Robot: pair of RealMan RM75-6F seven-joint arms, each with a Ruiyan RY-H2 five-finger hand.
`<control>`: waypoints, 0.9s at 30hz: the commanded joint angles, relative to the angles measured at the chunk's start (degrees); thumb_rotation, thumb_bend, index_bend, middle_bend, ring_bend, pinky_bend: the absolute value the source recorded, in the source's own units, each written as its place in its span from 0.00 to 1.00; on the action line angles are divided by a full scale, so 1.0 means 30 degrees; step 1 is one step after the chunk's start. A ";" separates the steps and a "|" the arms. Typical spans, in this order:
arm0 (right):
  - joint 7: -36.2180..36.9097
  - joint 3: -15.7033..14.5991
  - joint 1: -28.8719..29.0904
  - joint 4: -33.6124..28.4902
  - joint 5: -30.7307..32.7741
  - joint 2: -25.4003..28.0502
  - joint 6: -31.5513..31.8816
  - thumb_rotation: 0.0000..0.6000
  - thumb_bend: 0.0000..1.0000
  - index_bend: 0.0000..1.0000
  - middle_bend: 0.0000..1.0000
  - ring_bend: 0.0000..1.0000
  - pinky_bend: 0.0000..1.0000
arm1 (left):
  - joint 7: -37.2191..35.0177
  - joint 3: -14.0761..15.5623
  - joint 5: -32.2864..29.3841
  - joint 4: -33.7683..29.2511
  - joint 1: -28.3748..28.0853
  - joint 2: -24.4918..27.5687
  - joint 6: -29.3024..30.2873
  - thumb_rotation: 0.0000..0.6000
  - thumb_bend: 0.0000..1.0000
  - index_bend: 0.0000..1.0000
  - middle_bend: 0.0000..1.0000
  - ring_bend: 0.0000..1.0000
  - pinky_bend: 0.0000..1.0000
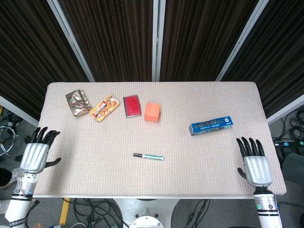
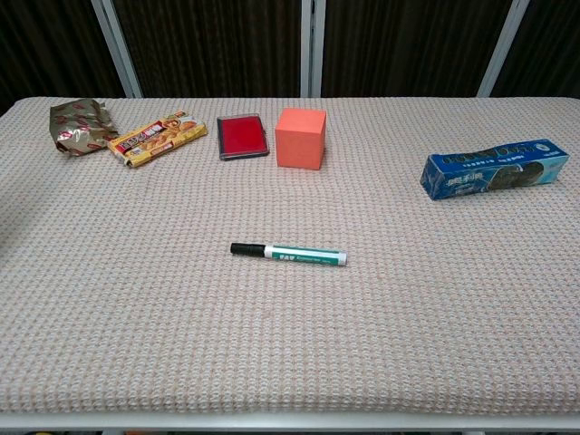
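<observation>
Blue box [image 1: 212,126] lies flat on the counter [image 1: 190,185], slightly askew, and of all the things it is the one nearest the right hand [image 1: 256,166], up and to that hand's left but well apart from it. That hand hovers over the counter's near right corner, fingers [image 1: 250,146] released and spread, holding nothing. The left hand [image 1: 35,154] hangs just off the left edge, likewise released and empty; the crumpled foil wrapper [image 1: 77,102] is nearest to it, well apart, at the far left.

As I judge it, the box handles best gripped across its narrow width near the middle, since an end grip would let it swing. The wrapper touches a snack pack [image 1: 104,108], so fingers there should come in from its outer side. A pen [image 1: 148,156] lies alone mid-counter; a red case [image 1: 132,105] and an orange cube [image 1: 152,112] sit close together behind it. The chest view shows neither hand.
</observation>
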 commanded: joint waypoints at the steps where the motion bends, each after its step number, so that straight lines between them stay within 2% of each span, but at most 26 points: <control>1: 0.0085 0.0220 -0.0151 0.0034 -0.0092 0.0017 -0.0249 1.00 0.04 0.00 0.07 0.00 0.04 | -0.0126 -0.0036 -0.0083 -0.0172 -0.0018 0.0125 -0.0078 1.00 0.06 0.17 0.18 0.05 0.05; 7: 0.0030 0.1001 0.0080 -0.0565 -0.0072 0.0116 -0.1400 1.00 0.04 0.00 0.08 0.00 0.05 | -0.0257 -0.0056 -0.0357 -0.0739 -0.0172 0.0389 -0.0560 1.00 0.06 0.17 0.18 0.05 0.05; 9: -0.0146 0.1560 0.0401 -0.1136 0.0101 0.0068 -0.1888 1.00 0.04 0.00 0.11 0.01 0.09 | -0.0251 -0.0124 -0.0468 -0.1002 -0.0315 0.0538 -0.0810 1.00 0.06 0.17 0.18 0.05 0.05; 11: -0.0489 0.2144 0.0774 -0.1781 0.0381 -0.0046 -0.2353 1.00 0.04 0.02 0.18 0.08 0.21 | -0.0255 -0.0187 -0.0533 -0.1186 -0.0427 0.0636 -0.0966 1.00 0.06 0.17 0.18 0.05 0.05; 12: -0.0778 0.2574 0.1062 -0.2282 0.0577 -0.0180 -0.2642 1.00 0.05 0.06 0.23 0.14 0.31 | -0.0276 -0.0204 -0.0588 -0.1343 -0.0492 0.0704 -0.1094 1.00 0.06 0.17 0.18 0.05 0.05; 14: -0.1406 0.3205 0.1550 -0.3054 0.0840 -0.0498 -0.3055 1.00 0.07 0.21 0.36 0.31 0.49 | -0.0375 -0.0196 -0.0688 -0.1605 -0.0563 0.0819 -0.1305 1.00 0.06 0.17 0.18 0.05 0.05; 16: -0.2467 0.3869 0.2275 -0.4055 0.1347 -0.0928 -0.3803 1.00 0.10 0.35 0.45 0.45 0.62 | -0.0592 -0.0167 -0.0799 -0.1802 -0.0623 0.0931 -0.1543 1.00 0.06 0.17 0.18 0.05 0.05; 17: -0.3081 0.4126 0.2628 -0.4444 0.1688 -0.1156 -0.4188 1.00 0.10 0.39 0.46 0.49 0.65 | -0.0680 -0.0164 -0.0848 -0.1813 -0.0646 0.0939 -0.1621 1.00 0.06 0.17 0.18 0.05 0.05; 19: -0.5124 0.4807 0.3558 -0.5283 0.3275 -0.1858 -0.5102 1.00 0.11 0.46 0.48 0.56 0.71 | -0.0812 -0.0170 -0.0980 -0.1750 -0.0727 0.0872 -0.1825 1.00 0.06 0.17 0.18 0.05 0.05; 22: -0.8347 0.5818 0.5128 -0.5981 0.6262 -0.3488 -0.5916 1.00 0.12 0.46 0.47 0.64 0.77 | -0.0995 -0.0146 -0.1014 -0.1729 -0.0912 0.0839 -0.2170 1.00 0.06 0.17 0.18 0.05 0.05; 27: -1.3437 0.7122 0.7835 -0.5522 1.1466 -0.6642 -0.5434 1.00 0.13 0.39 0.44 0.75 0.88 | -0.1695 -0.0143 -0.0790 -0.1733 -0.1099 0.1068 -0.2357 1.00 0.06 0.17 0.18 0.05 0.06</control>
